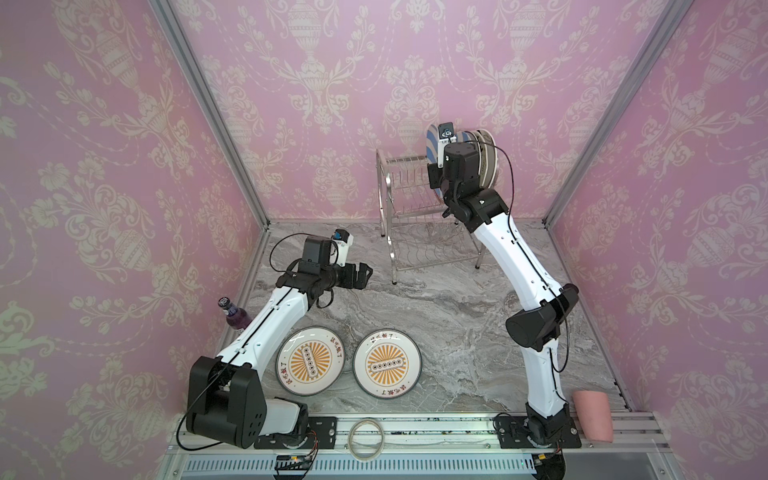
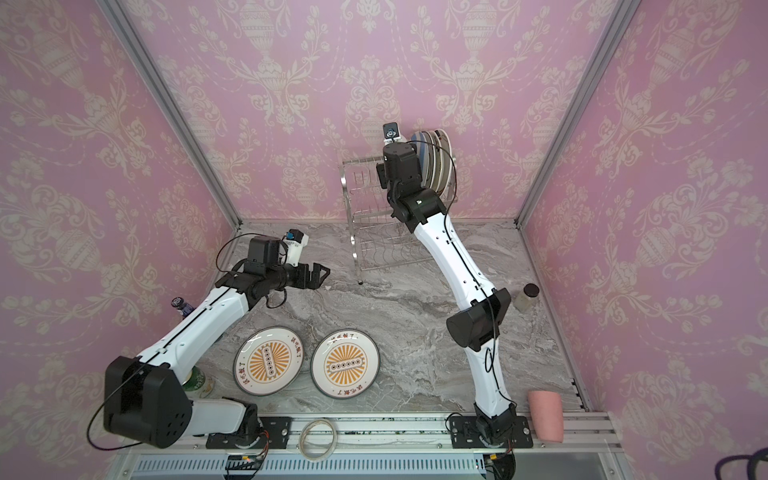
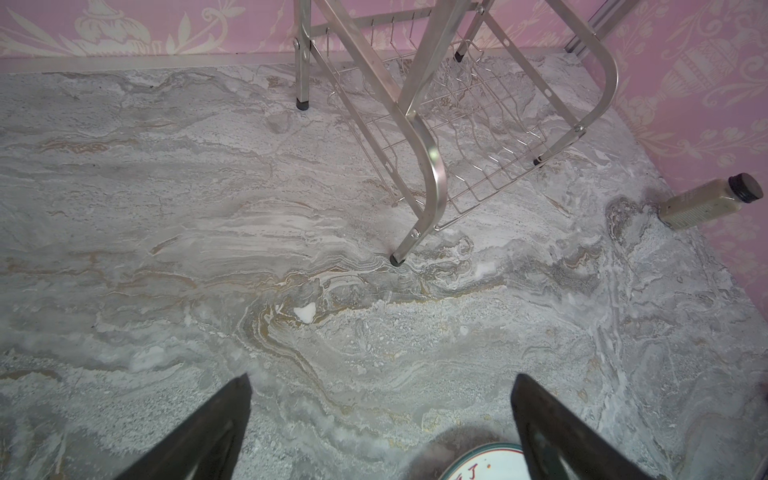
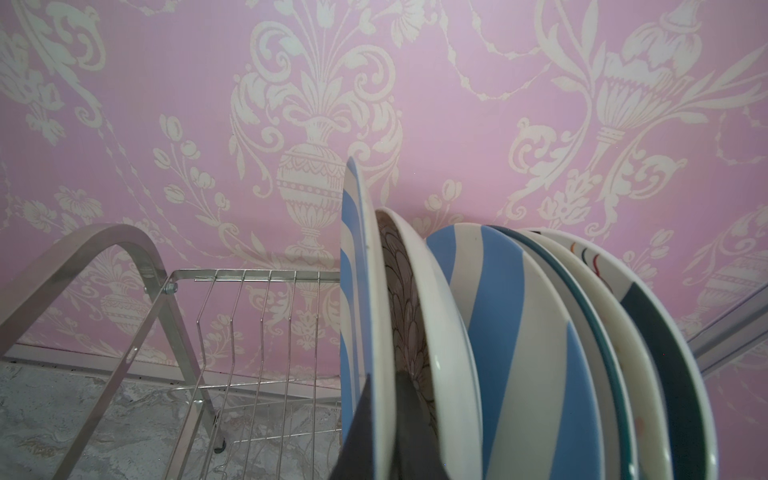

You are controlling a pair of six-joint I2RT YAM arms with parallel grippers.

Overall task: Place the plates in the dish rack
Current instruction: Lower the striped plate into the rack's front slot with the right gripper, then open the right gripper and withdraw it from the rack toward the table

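Dark fingers [image 4: 415, 436] of the right gripper [image 4: 384, 419] are closest in the right wrist view, cut off by the picture edge. They are clenched on the rim of a blue-white striped plate [image 4: 353, 270] that stands upright at the upper shelf of the dish rack [image 4: 249, 332]. Its lower edge is hidden, so whether it sits in a slot I cannot tell. Just beside it five more plates [image 4: 498, 332] lean in a tight row, covering each other: petal-patterned, blue striped, teal-rimmed, cream with doodles, white with dark outline. In both top views this gripper is hidden under its own wrist, and the row shows only as thin edges. Only these views show whole the two orange sunburst plates [image 1: 311, 360] [image 1: 387, 364], lying flat on the marble table [image 1: 436, 299] near the left arm. The left gripper [image 1: 361, 274] hangs above the table, jaws wide apart, grasping nothing; its wrist view catches only a cut-off rim of a sunburst plate [image 3: 486, 461]. A small jar [image 2: 527, 297] by the wall shows in a top view.
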